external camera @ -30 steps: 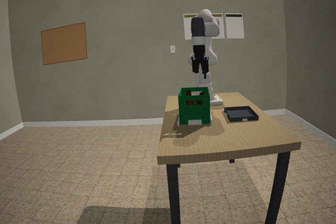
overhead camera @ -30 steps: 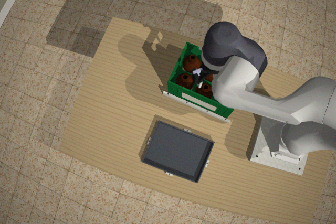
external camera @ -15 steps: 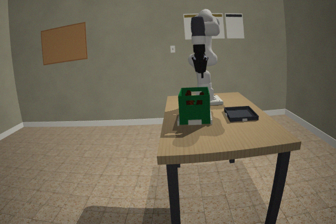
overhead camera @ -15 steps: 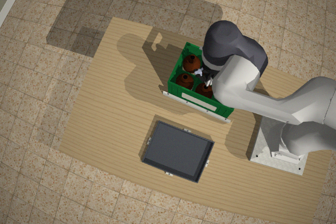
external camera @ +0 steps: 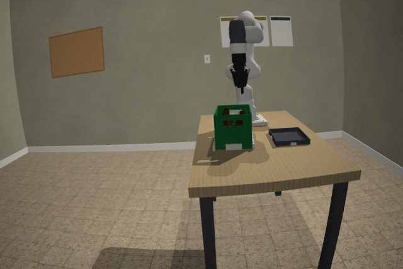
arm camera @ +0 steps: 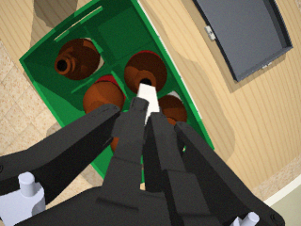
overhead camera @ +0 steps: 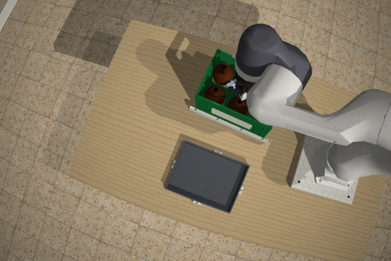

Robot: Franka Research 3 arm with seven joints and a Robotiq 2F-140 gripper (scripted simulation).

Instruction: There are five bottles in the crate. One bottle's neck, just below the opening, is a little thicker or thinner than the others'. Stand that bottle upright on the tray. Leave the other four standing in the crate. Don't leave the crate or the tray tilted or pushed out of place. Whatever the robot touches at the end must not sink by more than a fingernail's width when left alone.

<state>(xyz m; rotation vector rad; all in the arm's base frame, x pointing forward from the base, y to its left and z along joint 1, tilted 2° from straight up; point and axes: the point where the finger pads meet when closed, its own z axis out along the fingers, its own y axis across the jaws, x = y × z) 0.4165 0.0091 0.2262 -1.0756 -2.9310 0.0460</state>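
The green crate (overhead camera: pixel 203 104) (external camera: pixel 232 137) (arm camera: pixel 47 72) stands upright on the table. Brown bottles stand in it: one (overhead camera: pixel 222 76) (arm camera: pixel 82 58) in a corner, one (overhead camera: pixel 214 96) (arm camera: pixel 147 66) at the tray side, one (overhead camera: pixel 236 106) (arm camera: pixel 173 105) beside it, and another (arm camera: pixel 101 98) partly behind a finger. A sliver of a further bottle (arm camera: pixel 114 145) shows; the fingers hide the rest. I cannot tell which neck differs. My gripper (overhead camera: pixel 242 96) (external camera: pixel 242 91) (arm camera: pixel 144 97) is shut, empty, above the crate. The dark tray (overhead camera: pixel 205 176) (external camera: pixel 288 136) (arm camera: pixel 249 33) lies flat and holds nothing.
A white strip (overhead camera: pixel 228 125) runs along the crate's tray-side base. Small white blocks, such as one (overhead camera: pixel 217 151), sit at the tray's sides. The arm's base plate (overhead camera: pixel 315 163) is on the table (overhead camera: pixel 126 119) to the right in the top view.
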